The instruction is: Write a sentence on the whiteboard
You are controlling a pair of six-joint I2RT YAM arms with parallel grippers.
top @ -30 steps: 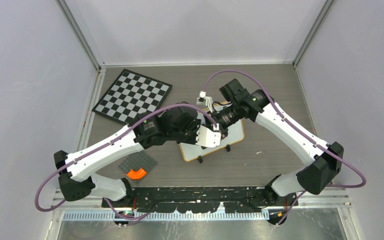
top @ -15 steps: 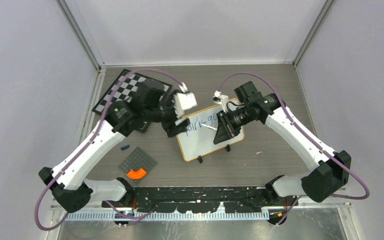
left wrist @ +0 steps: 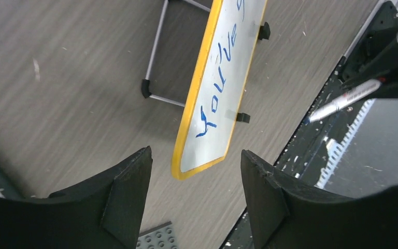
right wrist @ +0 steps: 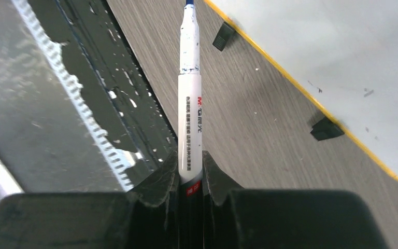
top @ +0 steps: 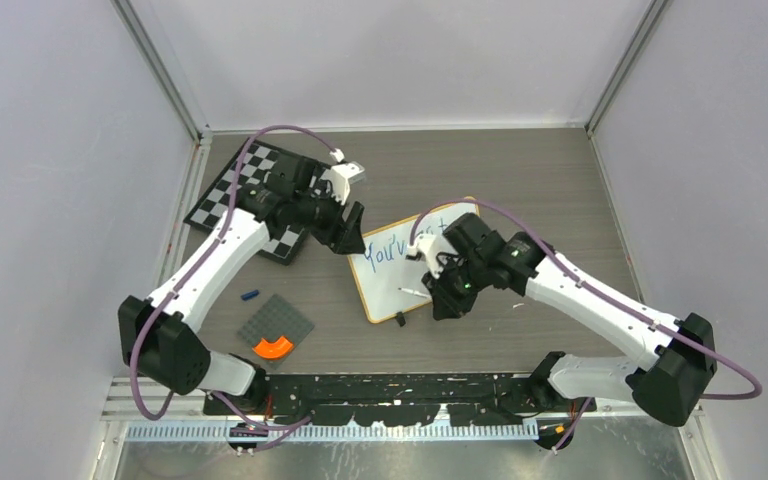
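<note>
Your left jaws are spread wide and empty, just beside the left end of the whiteboard point(top: 385, 280). Your right jaws pinch a pen point(right wrist: 190, 114) over its near edge.

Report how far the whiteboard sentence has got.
Done: blue writing starting "You've" is on the whiteboard. In hand: the right hand is shut on the marker, tip clear of the board; the left hand is open, empty. Left: probably more words, as the board's lower part is bare.

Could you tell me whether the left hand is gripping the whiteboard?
No, the left hand is open and hangs clear of the whiteboard, which lies beyond it.
</note>
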